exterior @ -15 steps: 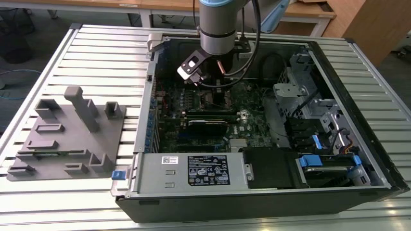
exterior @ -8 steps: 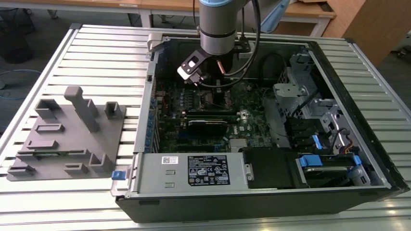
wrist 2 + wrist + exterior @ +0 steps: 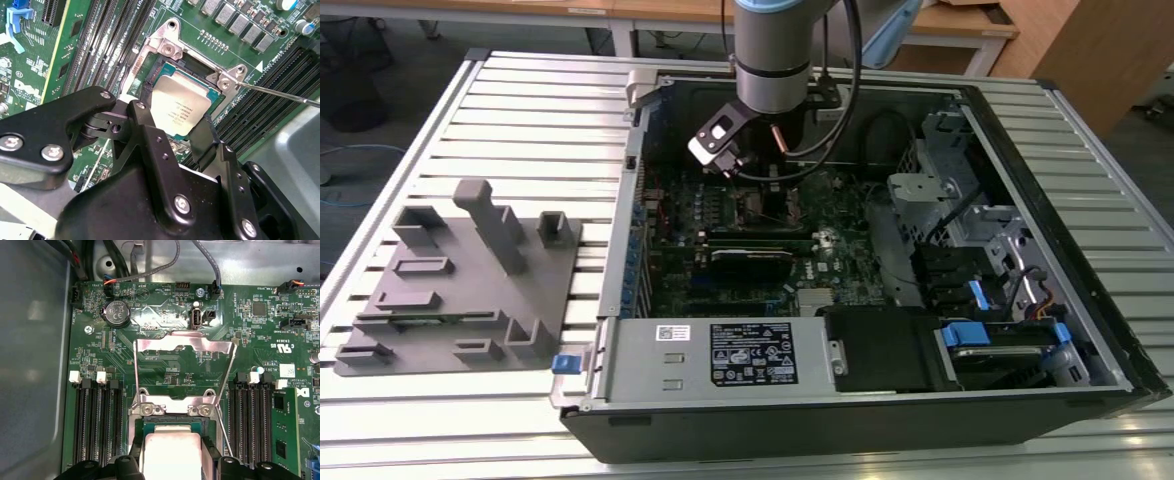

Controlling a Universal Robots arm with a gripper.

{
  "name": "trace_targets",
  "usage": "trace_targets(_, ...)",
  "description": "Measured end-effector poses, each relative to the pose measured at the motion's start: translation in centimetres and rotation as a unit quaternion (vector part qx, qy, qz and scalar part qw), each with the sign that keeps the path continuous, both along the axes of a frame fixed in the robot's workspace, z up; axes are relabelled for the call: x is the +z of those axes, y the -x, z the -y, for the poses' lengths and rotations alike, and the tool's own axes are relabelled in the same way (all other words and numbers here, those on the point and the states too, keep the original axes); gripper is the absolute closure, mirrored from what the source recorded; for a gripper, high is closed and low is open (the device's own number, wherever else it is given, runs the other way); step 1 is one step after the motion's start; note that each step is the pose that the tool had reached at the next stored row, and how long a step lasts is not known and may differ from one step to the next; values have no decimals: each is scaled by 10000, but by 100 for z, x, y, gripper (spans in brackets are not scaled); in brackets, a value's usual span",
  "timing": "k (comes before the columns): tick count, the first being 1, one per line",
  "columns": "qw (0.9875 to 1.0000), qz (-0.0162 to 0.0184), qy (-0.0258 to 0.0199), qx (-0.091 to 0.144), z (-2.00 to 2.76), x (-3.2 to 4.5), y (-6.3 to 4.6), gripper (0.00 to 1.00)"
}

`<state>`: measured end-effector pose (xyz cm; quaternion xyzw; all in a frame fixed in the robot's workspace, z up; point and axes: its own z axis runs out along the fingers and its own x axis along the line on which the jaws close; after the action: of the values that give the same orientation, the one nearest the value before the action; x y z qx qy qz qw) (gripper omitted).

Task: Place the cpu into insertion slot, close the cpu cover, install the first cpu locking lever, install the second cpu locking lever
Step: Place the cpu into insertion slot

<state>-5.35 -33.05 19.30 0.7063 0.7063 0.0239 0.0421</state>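
We see the hand clamped on the cpu, cpu resting in the slot, cover raised

The computer case lies on the tabletop, with a fixture block beside it at the exterior view's left. Inside it, on the motherboard, the cpu sits at the insertion slot, gripped in the pincer, with memory slots on either side. The cpu cover lies folded open beyond the slot.

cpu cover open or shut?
Open. In the first wrist view the cover is swung back clear of the cpu, whose metal top lies bare.
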Motion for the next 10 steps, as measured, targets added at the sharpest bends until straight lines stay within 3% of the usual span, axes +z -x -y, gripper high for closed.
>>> trace_targets(10,10000,0,1,-72,6,0,-25,46)
